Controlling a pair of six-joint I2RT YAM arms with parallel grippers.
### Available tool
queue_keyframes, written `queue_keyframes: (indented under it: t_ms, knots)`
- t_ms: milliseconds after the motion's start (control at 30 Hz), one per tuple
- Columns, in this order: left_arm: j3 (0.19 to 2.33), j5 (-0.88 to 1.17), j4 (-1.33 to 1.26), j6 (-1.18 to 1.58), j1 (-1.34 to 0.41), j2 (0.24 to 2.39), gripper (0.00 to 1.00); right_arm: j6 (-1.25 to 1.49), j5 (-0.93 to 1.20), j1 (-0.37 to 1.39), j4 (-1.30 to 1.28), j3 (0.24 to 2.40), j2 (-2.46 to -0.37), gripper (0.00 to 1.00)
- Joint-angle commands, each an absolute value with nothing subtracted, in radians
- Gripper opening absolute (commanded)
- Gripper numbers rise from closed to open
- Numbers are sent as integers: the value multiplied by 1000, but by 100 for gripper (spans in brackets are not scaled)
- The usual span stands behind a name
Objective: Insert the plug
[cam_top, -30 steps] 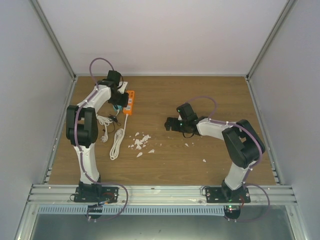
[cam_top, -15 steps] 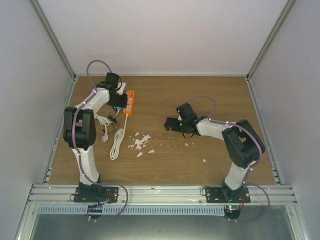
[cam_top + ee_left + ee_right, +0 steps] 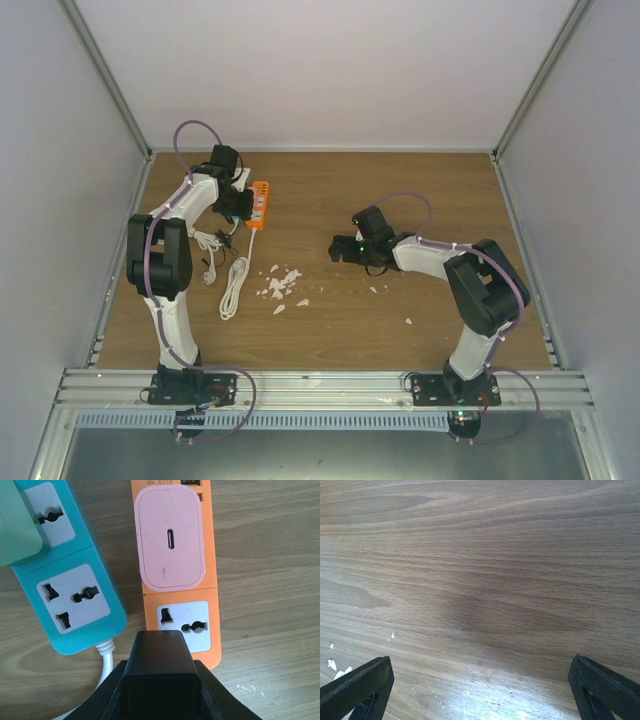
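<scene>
A black plug (image 3: 159,660) sits between the fingers of my left gripper (image 3: 160,697), which is shut on it. It hovers just short of the free white socket (image 3: 183,626) at the near end of the orange power strip (image 3: 212,587). A pink adapter (image 3: 170,537) fills the socket beyond it. From above, the left gripper (image 3: 234,200) is at the strip (image 3: 259,205) in the far left corner. My right gripper (image 3: 340,247) stands open over bare wood at mid-table, its fingertips (image 3: 362,685) wide apart with nothing between them.
A teal power strip (image 3: 102,610) lies to the left of the orange one, with a green plug (image 3: 15,530) in its far socket and a white cord (image 3: 105,655) leaving it. A coiled white cable (image 3: 233,285), a black cable (image 3: 222,238) and white scraps (image 3: 280,283) lie on the wood.
The left arm has shifted slightly back toward its base with the plug. The right arm has not moved.
</scene>
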State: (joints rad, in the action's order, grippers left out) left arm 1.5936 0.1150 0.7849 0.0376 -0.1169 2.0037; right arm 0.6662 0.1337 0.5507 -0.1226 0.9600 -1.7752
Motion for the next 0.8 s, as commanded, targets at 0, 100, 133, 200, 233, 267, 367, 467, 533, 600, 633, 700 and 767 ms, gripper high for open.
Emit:
queue_keyframes:
  t_ms: [0,100,133,200,233,267,367,467,533,600,633,700,767]
  knots:
    - [1557,85,846,52,-109,2011,0,660,134,558,-148,978,-1790,98]
    - [1572,90,838,52,-111,2006,0,658,136,559,-149,979,-1794,98]
    - [1577,90,833,51,-110,2001,0,658,138,558,-148,980,-1793,98]
    - [1590,95,839,51,-110,1998,0,658,137,559,-149,979,-1793,98]
    - [1601,99,846,50,-110,2000,0,658,138,559,-149,980,-1794,98]
    - [1609,100,852,51,-110,2002,0,658,139,560,-149,980,-1795,98]
    - [1625,106,860,54,-111,2005,0,657,138,560,-149,981,-1796,98]
    - [1632,110,861,57,-112,2011,0,657,138,560,-148,982,-1798,98]
    - [1634,110,861,57,-111,2016,0,657,139,560,-149,982,-1799,98]
    - [1635,112,854,57,-112,2018,0,655,141,561,-149,985,-1801,99]
    - [1635,113,851,60,-113,2020,0,655,141,561,-149,985,-1802,98]
    - [1640,119,848,60,-114,2022,0,655,142,562,-149,985,-1802,98]
    - [1645,120,841,61,-117,2019,0,653,142,561,-149,987,-1804,98]
